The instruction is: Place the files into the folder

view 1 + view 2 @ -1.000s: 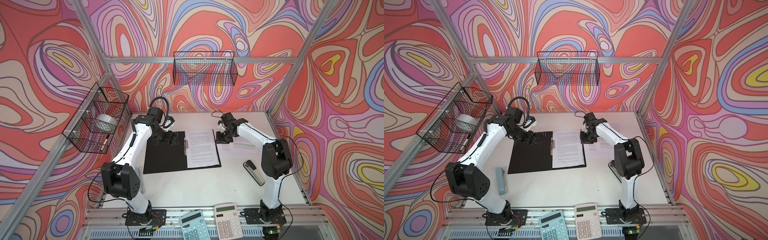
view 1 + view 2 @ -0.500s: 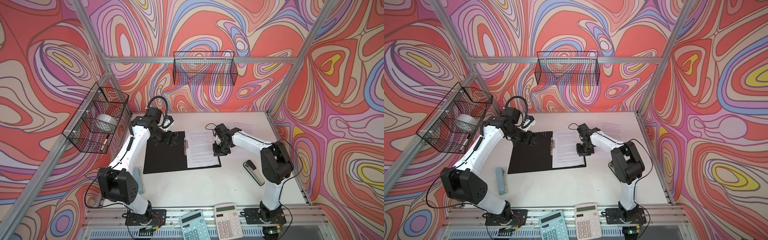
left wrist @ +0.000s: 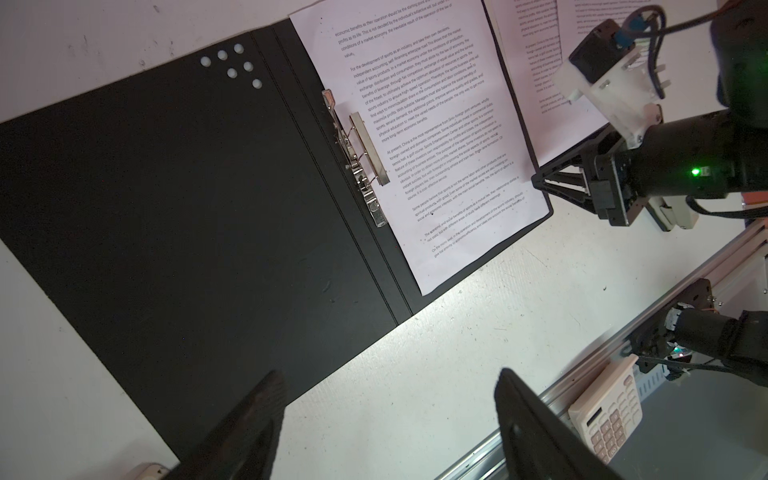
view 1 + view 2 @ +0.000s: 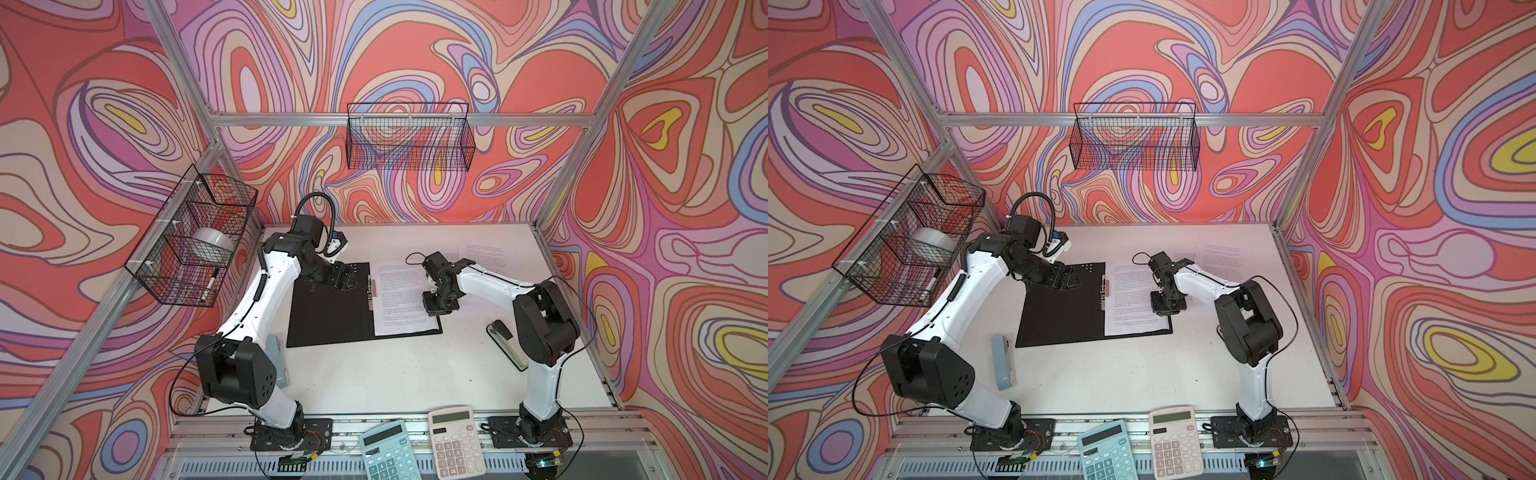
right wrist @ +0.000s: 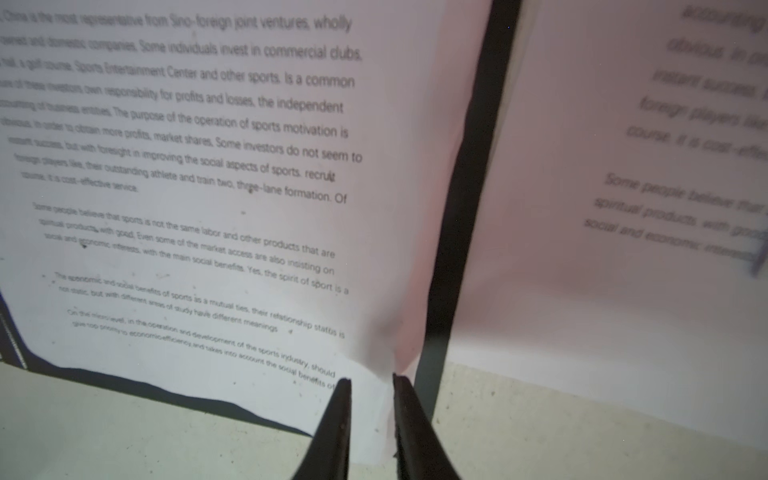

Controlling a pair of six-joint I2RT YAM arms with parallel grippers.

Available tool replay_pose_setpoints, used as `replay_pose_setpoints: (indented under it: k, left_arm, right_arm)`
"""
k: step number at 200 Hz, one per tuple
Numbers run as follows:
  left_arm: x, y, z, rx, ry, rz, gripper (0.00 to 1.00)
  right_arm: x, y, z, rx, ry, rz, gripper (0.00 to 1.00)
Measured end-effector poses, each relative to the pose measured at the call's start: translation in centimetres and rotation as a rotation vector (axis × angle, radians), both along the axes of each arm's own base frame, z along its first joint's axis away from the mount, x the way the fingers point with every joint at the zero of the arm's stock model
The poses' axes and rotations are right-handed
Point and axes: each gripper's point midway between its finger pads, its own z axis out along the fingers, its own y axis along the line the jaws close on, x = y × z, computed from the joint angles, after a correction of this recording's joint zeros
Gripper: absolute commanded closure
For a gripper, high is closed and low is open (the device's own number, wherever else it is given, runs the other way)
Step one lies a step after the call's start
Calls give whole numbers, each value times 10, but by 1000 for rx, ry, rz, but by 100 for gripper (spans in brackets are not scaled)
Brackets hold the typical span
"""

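The white surface (image 4: 395, 374) carries the folder (image 4: 328, 320), lying open with its black inside up. One sheet (image 4: 399, 299) lies on its right half, beside the clip (image 3: 361, 162). Loose sheets (image 4: 484, 253) lie just right of the folder. The right hand (image 5: 372, 395) is nearly closed, pinching a puckered ridge at that sheet's right edge, near its front corner. The left hand (image 3: 388, 374) hangs wide open and empty above the folder's left half.
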Motion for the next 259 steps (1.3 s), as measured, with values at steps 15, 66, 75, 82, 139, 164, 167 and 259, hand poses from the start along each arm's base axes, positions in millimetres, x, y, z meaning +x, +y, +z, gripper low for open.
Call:
replay_pose_setpoints:
  k: [15, 66, 75, 82, 139, 164, 167, 259]
  left_arm:
    - [0, 0, 0, -1, 0, 0, 20]
    - [0, -1, 0, -7, 1, -3, 20]
    - [0, -1, 0, -8, 1, -3, 20]
    - [0, -1, 0, -8, 1, -3, 20]
    - [0, -1, 1, -8, 1, -3, 20]
    - [0, -1, 0, -8, 1, -3, 20]
    - [0, -1, 0, -8, 1, -3, 20]
    - [-2, -1, 5, -9, -12, -2, 20]
  right_arm:
    - [-3, -1, -3, -5, 9, 0, 81]
    - [-11, -5, -12, -20, 35, 3, 83]
    - [-12, -5, -13, -22, 38, 4, 84]
    - [-13, -6, -14, -24, 42, 5, 84]
    - [-17, -7, -17, -34, 49, 15, 82]
    - [-17, -7, -16, -32, 48, 19, 80]
    - [-17, -6, -16, -32, 47, 21, 80]
    - [12, 4, 22, -21, -49, 29, 73]
